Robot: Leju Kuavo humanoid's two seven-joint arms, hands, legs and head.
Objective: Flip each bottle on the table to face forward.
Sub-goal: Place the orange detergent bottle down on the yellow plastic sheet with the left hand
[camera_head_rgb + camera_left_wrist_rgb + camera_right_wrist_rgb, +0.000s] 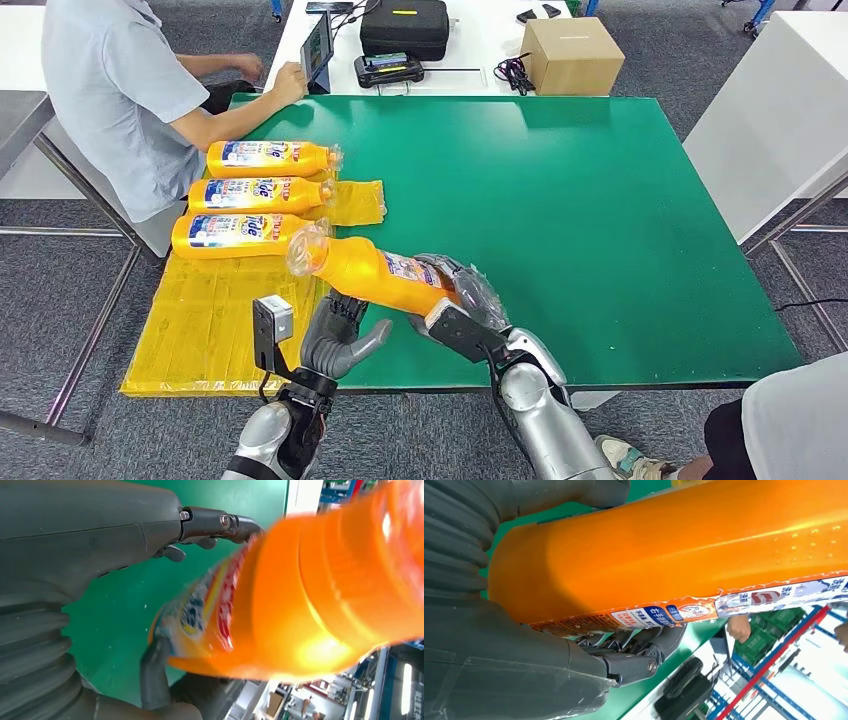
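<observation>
Mid-flip on the fourth bottle (375, 272), judged from how things lie. Nearest, at the table's (600, 220) front edge: left hand (338, 340) bare-palmed, fingers apart and raised, just under the bottle's neck end without clearly touching it. Beside it, right hand (462, 300) wrapped around the bottle's base, carrying it lifted off the green surface, tilted, cap end toward the yellow sheet (200, 320). Seen from the right wrist, plain orange back and a label edge, fingers (639, 645) curled underneath. Seen from the left wrist, a blurred orange body with a strip of label. Next move, probably: roll the bottle about its long axis until the label faces up, steady the neck with the free hand, then lay it down as a fourth in the row. Further off, three bottles (262, 193) lying side by side, labels up, caps toward the table's middle. Beyond, a seated person (120, 90) at the far corner.
</observation>
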